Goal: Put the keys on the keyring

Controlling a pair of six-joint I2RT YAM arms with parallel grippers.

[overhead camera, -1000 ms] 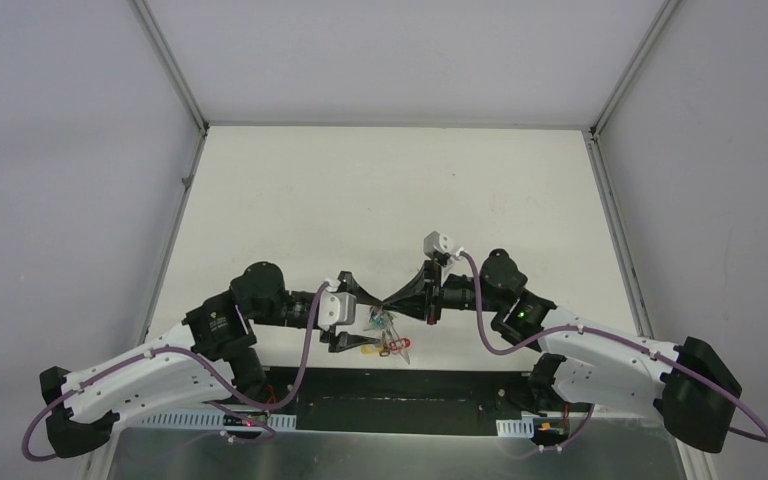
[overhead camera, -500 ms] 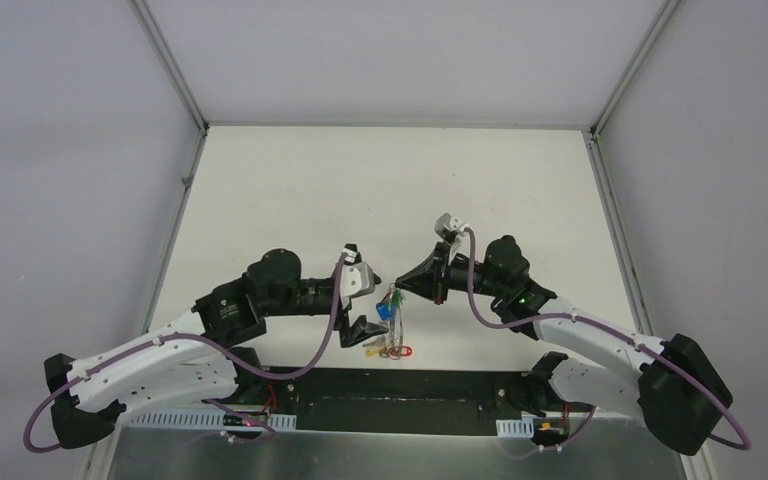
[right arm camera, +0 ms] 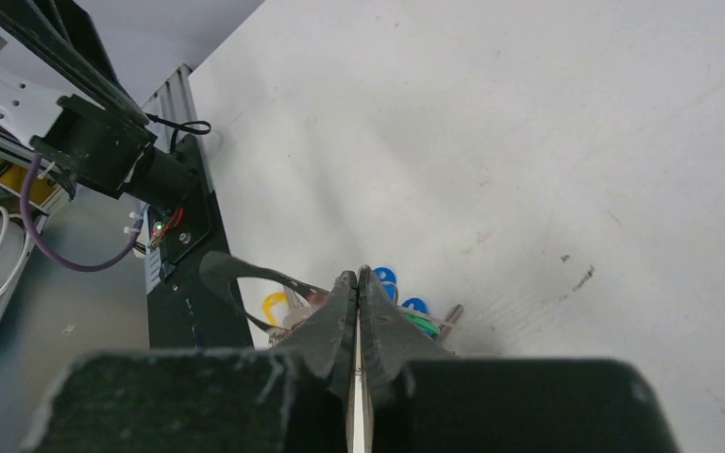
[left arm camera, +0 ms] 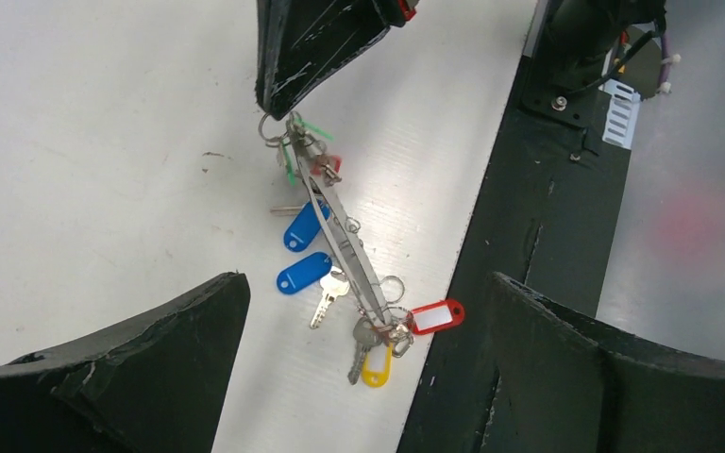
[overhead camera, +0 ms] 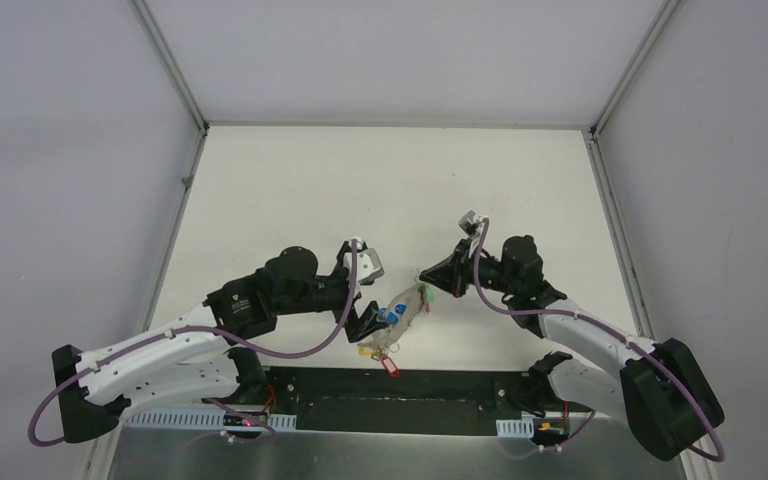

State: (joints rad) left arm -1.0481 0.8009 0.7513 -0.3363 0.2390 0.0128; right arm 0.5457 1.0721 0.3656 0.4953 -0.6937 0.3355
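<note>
Several small keys with coloured tags, bunched along one flat grey keyring. Seen edge-on from the left wrist as a narrow slanted loop over the white table.

Far end of the keyring pinched in the right gripper, jaws clenched tight with the ring between them. Left gripper spread wide, one finger on either side of the keyring, grasping nothing and touching nothing.

Midway along the keyring, on its left side, two blue tags, one below the other, close against the ring. Appear threaded on it, though the joins are too small to confirm. Near the keyring's gripped end, a sliver of green tag, mostly hidden. At the keyring's near end, a red tag and a yellow tag, just beside the black strip along the table's edge.

Looks close to finished: no loose key visible anywhere around the keyring. Leaves, at a guess, only confirming that the blue and green keys sit properly on the ring, then laying the keyring down.
</note>
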